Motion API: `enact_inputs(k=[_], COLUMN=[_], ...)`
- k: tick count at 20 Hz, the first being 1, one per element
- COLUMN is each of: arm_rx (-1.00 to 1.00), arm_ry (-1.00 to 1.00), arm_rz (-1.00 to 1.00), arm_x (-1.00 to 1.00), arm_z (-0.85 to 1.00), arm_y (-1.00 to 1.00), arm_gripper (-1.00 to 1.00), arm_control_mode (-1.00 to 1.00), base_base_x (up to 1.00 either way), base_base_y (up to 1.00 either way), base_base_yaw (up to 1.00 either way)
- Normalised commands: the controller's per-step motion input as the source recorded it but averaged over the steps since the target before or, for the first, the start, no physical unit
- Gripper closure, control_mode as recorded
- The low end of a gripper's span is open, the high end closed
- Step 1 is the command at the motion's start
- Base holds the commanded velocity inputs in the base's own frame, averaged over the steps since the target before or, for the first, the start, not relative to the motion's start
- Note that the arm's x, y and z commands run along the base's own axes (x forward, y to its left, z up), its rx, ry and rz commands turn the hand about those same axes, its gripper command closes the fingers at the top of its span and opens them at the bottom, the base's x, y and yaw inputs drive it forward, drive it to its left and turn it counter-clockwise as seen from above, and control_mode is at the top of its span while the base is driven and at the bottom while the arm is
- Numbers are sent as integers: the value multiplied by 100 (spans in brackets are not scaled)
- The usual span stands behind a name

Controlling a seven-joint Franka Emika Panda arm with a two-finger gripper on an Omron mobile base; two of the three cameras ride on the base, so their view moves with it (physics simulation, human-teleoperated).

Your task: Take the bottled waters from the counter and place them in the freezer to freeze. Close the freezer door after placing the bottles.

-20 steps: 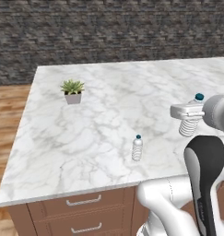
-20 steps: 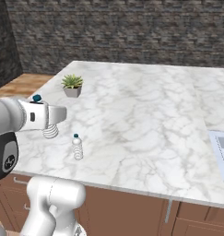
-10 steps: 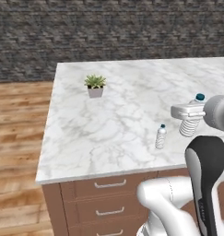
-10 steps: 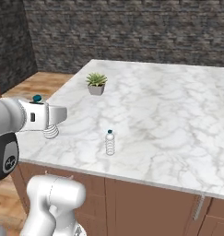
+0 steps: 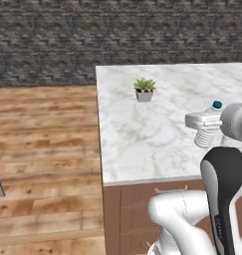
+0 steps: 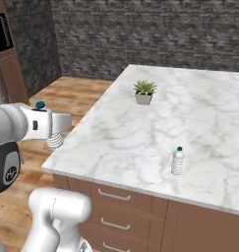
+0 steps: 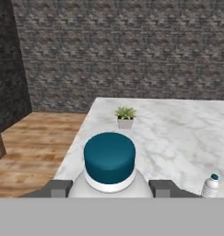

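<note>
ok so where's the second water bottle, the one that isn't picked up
The loose bottle stands upright on the marble counter near its front edge in the right base view, toward the right, well in front of the potted plant.

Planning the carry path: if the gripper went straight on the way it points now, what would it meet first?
The gripper, shut on a bottled water, points out over the counter. The potted plant sits almost dead ahead, so it seems first in line if the path stays low; otherwise the stone wall. Depth is unclear.

counter point(image 6: 140, 138) white, grey-veined | bottle cap point(image 7: 109, 158) teal | wall point(image 6: 150, 34) dark stone
</note>
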Motion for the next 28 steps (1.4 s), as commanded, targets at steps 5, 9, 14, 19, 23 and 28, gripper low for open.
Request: enact_inputs(k=[5, 9, 14, 19, 23, 28], arm_rx=[0, 0, 0, 0, 0, 0], arm_ry=[0, 0, 0, 0, 0, 0], arm_rz=[0, 0, 0, 0, 0, 0], arm_x=[0, 0, 0, 0, 0, 0], arm_z=[0, 0, 0, 0, 0, 0], arm_y=[0, 0, 0, 0, 0, 0], arm_gripper=[100, 100, 100, 100, 100, 100], arm_control_mode=[100, 100, 100, 100, 100, 100], base_base_x=[-5, 0, 0, 0, 5, 20], base_base_y=[100, 100, 98, 99, 86, 54], base_base_yaw=[17, 17, 15, 12, 13, 14])
